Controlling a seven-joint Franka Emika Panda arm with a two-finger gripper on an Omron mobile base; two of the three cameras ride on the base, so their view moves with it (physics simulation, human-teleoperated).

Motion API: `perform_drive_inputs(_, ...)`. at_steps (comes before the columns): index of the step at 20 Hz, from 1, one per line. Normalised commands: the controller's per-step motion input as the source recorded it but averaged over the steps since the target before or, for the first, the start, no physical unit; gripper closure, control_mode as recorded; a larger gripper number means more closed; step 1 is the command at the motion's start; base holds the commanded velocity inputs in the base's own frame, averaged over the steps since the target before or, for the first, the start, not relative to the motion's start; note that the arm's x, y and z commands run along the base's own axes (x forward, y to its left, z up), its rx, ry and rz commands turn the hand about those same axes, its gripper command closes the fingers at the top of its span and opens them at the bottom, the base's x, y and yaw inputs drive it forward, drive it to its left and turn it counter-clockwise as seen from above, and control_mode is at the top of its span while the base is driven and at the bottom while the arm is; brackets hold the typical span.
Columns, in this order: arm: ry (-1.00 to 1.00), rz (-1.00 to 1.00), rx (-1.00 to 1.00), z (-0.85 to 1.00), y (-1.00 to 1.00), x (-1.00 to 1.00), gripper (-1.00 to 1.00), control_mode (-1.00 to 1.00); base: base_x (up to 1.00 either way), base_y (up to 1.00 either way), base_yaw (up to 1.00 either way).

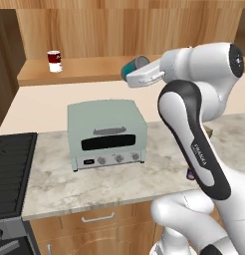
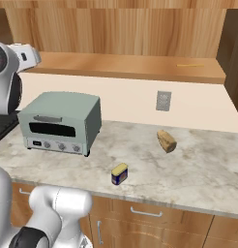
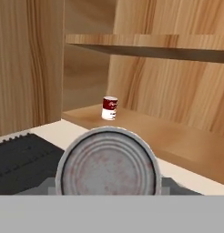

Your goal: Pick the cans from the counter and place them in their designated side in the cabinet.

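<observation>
My gripper (image 1: 136,71) is shut on the teal can (image 1: 129,69), holding it tilted in the air in front of the cabinet shelf (image 1: 89,69), above the toaster oven. In the hand view the can's round silvery top (image 3: 107,166) faces the camera, with the shelf (image 3: 177,143) beyond it. The shorter dark blue can with the yellow top (image 2: 119,174) stands on the marbled counter (image 2: 188,169) near its front edge, right of the oven.
A red-and-white can (image 1: 54,61) stands at the shelf's left end. The mint-green toaster oven (image 1: 106,132) sits on the counter below my hand. A black stove top (image 1: 12,169) lies at the left. A brown bread-like lump (image 2: 166,141) lies on the counter.
</observation>
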Motion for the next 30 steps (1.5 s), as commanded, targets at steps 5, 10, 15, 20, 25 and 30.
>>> perform_drive_inputs(5,0.04,0.0,0.0,0.0,0.09,0.19,1.0,-1.0,0.0,0.0,0.0)
perform_drive_inputs(10,0.03,0.0,0.0,-0.01,0.04,0.16,1.0,-1.0,0.0,0.0,0.0)
perform_drive_inputs(15,0.02,0.0,0.0,-0.07,0.01,0.15,1.0,-1.0,0.0,0.0,0.0)
perform_drive_inputs(20,0.0,0.0,0.0,-0.08,0.04,0.16,1.0,-1.0,0.0,0.0,0.0)
perform_drive_inputs(25,0.0,0.01,0.0,-0.07,0.06,0.15,1.0,-1.0,0.0,0.0,0.0)
perform_drive_inputs(30,0.0,0.01,0.0,-0.02,0.06,0.16,1.0,-1.0,0.0,0.0,0.0)
